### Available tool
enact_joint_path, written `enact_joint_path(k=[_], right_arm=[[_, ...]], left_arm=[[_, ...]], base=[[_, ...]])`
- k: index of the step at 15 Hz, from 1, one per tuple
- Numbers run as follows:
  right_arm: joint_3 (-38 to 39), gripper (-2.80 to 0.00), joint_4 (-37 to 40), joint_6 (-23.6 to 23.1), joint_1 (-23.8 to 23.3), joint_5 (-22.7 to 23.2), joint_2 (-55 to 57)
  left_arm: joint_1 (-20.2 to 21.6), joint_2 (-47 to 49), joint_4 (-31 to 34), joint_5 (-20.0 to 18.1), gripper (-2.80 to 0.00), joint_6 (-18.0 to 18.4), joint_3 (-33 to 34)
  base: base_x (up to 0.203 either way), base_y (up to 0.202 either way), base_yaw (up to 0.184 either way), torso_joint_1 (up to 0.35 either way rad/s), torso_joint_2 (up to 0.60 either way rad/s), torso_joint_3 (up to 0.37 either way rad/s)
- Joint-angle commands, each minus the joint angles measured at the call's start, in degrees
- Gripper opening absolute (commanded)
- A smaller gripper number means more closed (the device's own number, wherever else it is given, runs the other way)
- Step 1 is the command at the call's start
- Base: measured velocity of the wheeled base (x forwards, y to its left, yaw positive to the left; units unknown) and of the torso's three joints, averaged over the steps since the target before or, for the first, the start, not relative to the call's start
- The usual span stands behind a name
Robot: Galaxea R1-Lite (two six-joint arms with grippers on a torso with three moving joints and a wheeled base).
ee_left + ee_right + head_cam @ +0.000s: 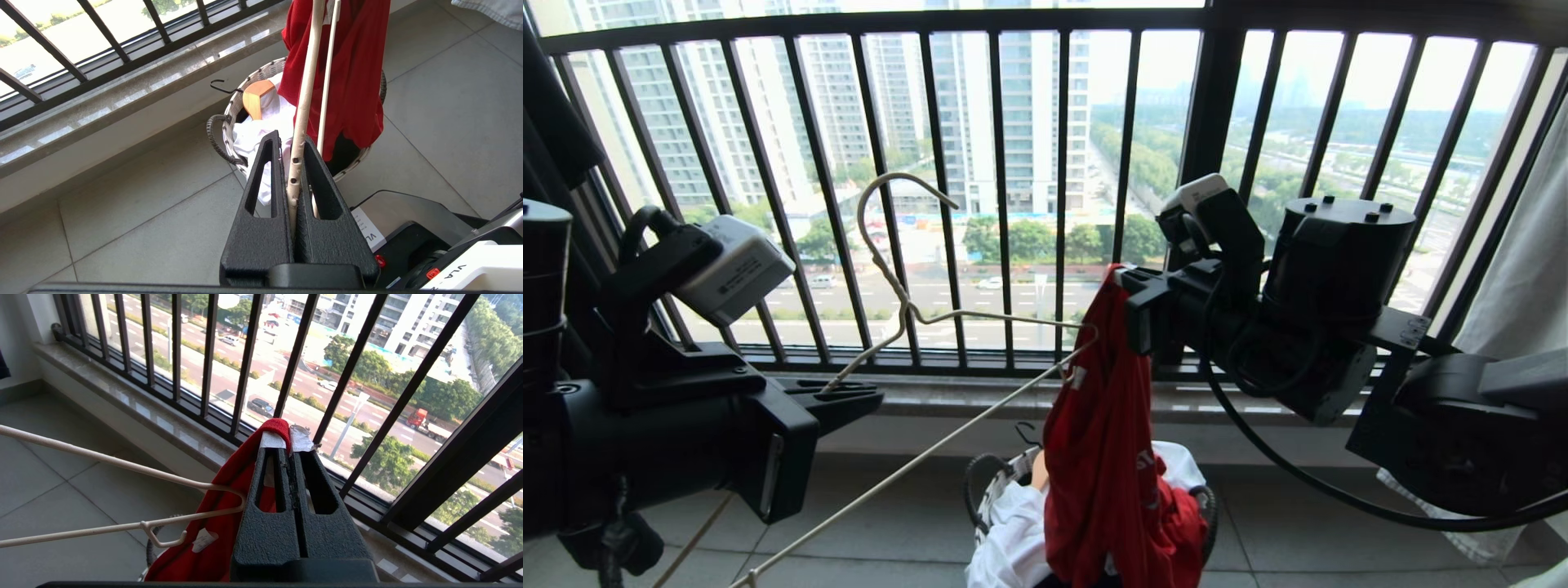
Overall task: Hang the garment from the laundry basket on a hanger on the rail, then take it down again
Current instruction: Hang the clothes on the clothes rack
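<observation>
While the left gripper [292, 163] clamps the hanger [907, 314] and the right gripper [288, 447] pinches the garment [1103, 441], the hanger tip could miss the neck opening, snagging fabric

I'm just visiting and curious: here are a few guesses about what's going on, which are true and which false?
1. The left tool is clamped on the cream wire hanger. True.
2. The right tool holds the red T-shirt by a pinch of fabric at its top. True.
3. The red T-shirt lies folded flat on the floor. False: it hangs from the right tool above the laundry basket.
4. The basket is empty. False: white cloth and a wooden hanger lie in it.
5. The hanger's hook is over a rail. False: it points up freely in front of the window bars.
</observation>
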Motion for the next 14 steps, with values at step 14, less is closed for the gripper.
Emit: enact_joint_path(k=[14], right_arm=[[0.01,-2.80,-0.27,0.03,0.74,-0.07,0.11]], left_arm=[[-4.78,-0.34,-0.12,-1.16,-2.80,-0.32,1.25]], base=[[0.000,0.000,0.000,0.000,0.00,0.000]])
